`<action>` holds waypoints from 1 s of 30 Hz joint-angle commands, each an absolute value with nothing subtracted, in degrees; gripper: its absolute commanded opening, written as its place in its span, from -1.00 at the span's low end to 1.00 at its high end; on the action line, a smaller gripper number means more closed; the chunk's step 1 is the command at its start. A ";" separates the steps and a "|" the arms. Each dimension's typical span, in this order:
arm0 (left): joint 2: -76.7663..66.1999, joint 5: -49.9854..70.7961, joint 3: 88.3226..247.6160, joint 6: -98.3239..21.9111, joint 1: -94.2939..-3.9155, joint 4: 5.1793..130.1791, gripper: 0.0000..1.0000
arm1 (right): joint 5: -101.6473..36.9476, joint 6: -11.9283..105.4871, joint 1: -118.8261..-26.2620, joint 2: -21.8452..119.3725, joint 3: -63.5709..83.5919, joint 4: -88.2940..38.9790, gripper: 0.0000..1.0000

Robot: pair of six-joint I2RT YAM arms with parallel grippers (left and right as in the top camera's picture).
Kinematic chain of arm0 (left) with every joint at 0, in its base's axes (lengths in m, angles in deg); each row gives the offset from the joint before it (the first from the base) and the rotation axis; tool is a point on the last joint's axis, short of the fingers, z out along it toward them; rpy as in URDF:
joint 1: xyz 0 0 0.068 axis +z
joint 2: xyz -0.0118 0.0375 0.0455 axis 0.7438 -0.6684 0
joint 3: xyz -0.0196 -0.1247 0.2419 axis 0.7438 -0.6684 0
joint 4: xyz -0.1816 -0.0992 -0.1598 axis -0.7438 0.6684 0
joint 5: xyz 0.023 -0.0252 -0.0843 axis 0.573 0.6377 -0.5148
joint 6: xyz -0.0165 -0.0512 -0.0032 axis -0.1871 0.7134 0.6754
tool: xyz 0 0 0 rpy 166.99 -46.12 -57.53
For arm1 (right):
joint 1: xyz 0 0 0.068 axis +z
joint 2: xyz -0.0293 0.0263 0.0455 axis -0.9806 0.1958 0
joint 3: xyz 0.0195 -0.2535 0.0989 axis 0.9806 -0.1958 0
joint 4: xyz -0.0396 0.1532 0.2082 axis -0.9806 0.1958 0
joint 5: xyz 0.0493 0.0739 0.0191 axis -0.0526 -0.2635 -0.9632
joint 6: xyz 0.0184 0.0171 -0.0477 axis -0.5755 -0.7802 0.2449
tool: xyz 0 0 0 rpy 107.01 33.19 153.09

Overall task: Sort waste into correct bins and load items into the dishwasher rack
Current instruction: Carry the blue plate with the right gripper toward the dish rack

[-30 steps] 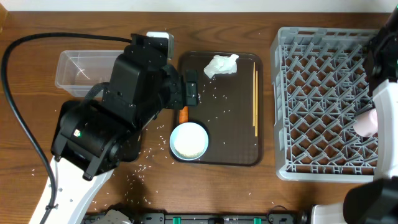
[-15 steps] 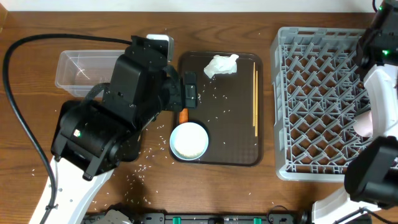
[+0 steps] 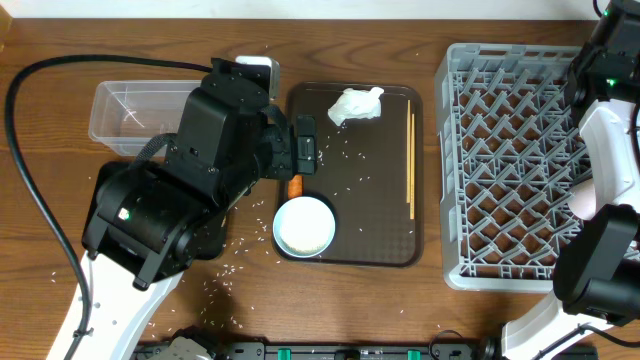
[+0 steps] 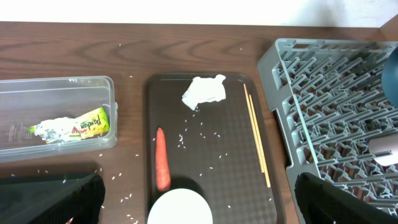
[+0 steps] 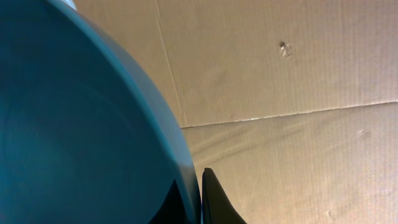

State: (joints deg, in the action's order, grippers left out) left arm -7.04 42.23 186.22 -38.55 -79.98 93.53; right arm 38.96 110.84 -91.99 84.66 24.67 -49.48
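A: What is nearest to the left gripper [image 4: 198, 182]?

B: Its jaws stand wide apart and hold nothing. Just under it is the carrot. Just beside the carrot lies the bowl [image 4: 180, 210], on the near end of the tray [image 4: 217, 155], with rice [image 4: 182, 138] scattered around.

A: And further away?

B: The chopsticks [image 4: 257, 138] lie along the right edge of the tray, and the tissue [image 4: 204, 91] is at its far end. Left of the tray stands the tub [image 4: 62, 82], with the wrapper [image 4: 78, 124] already inside.

A: Where is the dish?

B: The right gripper [image 5: 198, 194] is clamped on the rim of the dish [image 5: 74, 124]. That arm is over the right side of the rack [image 3: 510, 160]. From above I cannot find the dish itself, so I cannot tell how high it is.

A: So which step is in hand?

B: I think two. The dish is on its way into the rack, and the left arm is ready to pick up waste, probably the carrot.

A: What does the next move need?

B: The dish must sit steady in the lattice before the jaws let go, otherwise it may tip. For the carrot, the gripper must come down with its jaws across the thin body and keep clear of the bowl.
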 commanded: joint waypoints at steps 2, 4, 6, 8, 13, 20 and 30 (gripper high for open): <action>-7.35 41.81 186.64 -39.51 -79.87 93.70 0.96 | 39.68 112.48 -92.03 85.23 24.95 -48.65 -0.98; -7.37 41.81 186.64 -39.51 -79.87 93.74 0.96 | 39.72 112.57 -92.03 85.63 24.95 -48.67 -0.98; -7.37 41.84 186.64 -39.51 -79.87 93.85 0.96 | 39.72 112.55 -92.01 86.06 24.95 -48.62 -0.98; -7.37 41.81 186.64 -39.51 -79.87 93.90 0.96 | 39.75 112.59 -91.83 86.59 24.95 -48.65 -0.97; -7.37 41.81 186.64 -39.51 -79.87 93.90 0.96 | 39.70 112.57 -90.63 87.11 24.95 -48.38 -0.86; -7.37 41.81 186.64 -39.51 -79.87 94.27 0.96 | 39.37 112.70 -88.34 87.09 24.95 -47.09 -0.44; -7.37 41.57 186.64 -39.51 -79.87 95.49 0.96 | 39.31 113.20 -82.02 87.09 24.95 -42.68 0.61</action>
State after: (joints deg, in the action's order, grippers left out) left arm -7.04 42.19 186.22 -38.55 -80.00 95.14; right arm 38.72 113.42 -83.90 86.98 24.64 -42.72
